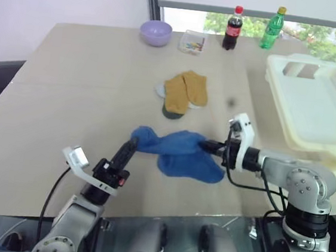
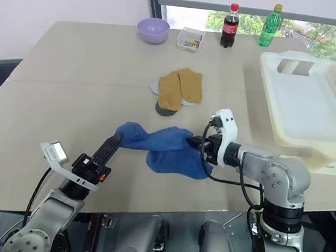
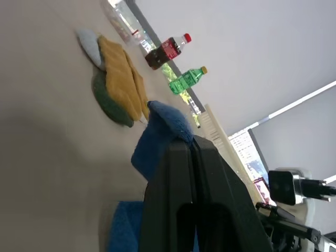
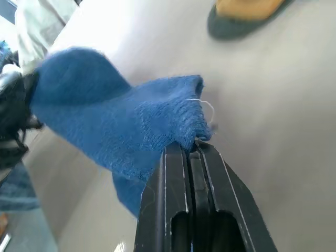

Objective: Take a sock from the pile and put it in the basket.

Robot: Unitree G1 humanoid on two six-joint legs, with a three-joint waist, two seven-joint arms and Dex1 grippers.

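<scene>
Reading across the far edge of the table [image 1: 69, 91], nothing printed can be made out: the lilac bowl [image 1: 156, 32] is plain, the small clear box [image 1: 192, 42] holds coloured bits too small to tell, the dark cola bottle [image 1: 233, 29] wears a red label whose lettering is illegible, and the green bottle [image 1: 273, 20] has a yellow cap and no readable mark. Bare tabletop spreads wide beyond the left gripper [image 1: 131, 146] and towards the table's left edge, and more open surface lies between the two grippers and the near edge. The left gripper has its black fingers pressed together on one end of the blue sock [image 1: 180, 153], which bulges past its tips in the left wrist view. The sock stretches between the two grippers, its middle held nearly straight above the table. The right gripper [image 1: 205, 145] has its fingers closed tight on the cuff at the other end, the knit bunched right at the tips in the right wrist view. Past the sock, away from both grippers, lies the pile [image 1: 182, 94]: two mustard-brown socks over a dark green and a pale grey one, apart from the blue sock. Beyond the right gripper stands the cream basket [image 1: 288, 123], slatted, with a handle hole, overhanging the table's right side.
</scene>
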